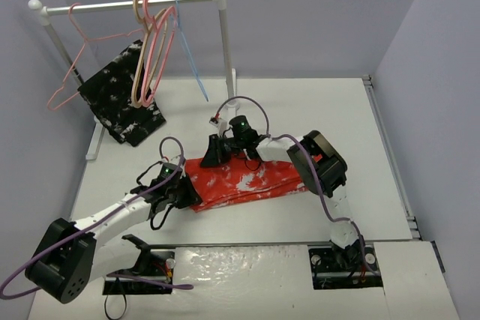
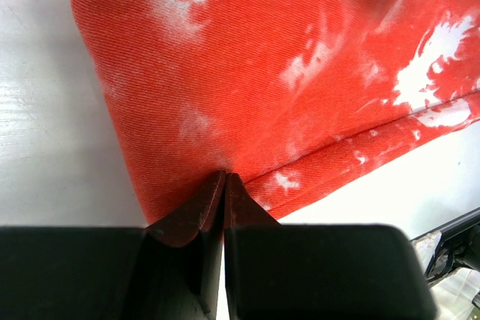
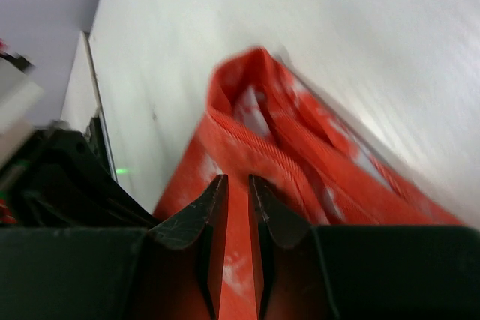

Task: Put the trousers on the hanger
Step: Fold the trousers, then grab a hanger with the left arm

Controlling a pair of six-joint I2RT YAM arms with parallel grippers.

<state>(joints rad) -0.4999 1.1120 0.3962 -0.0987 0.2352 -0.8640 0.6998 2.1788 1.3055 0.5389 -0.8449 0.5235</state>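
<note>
Left tool clamps the trousers' corner, right tool nips their far edge, the left one likely to open soon.

Lilac walls, white table, seemingly even light

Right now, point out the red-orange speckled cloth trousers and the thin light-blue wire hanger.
red-orange speckled cloth trousers (image 1: 247,183): top view, middle of the folded cloth.
thin light-blue wire hanger (image 1: 196,76): top view, slanted side wire.
</note>
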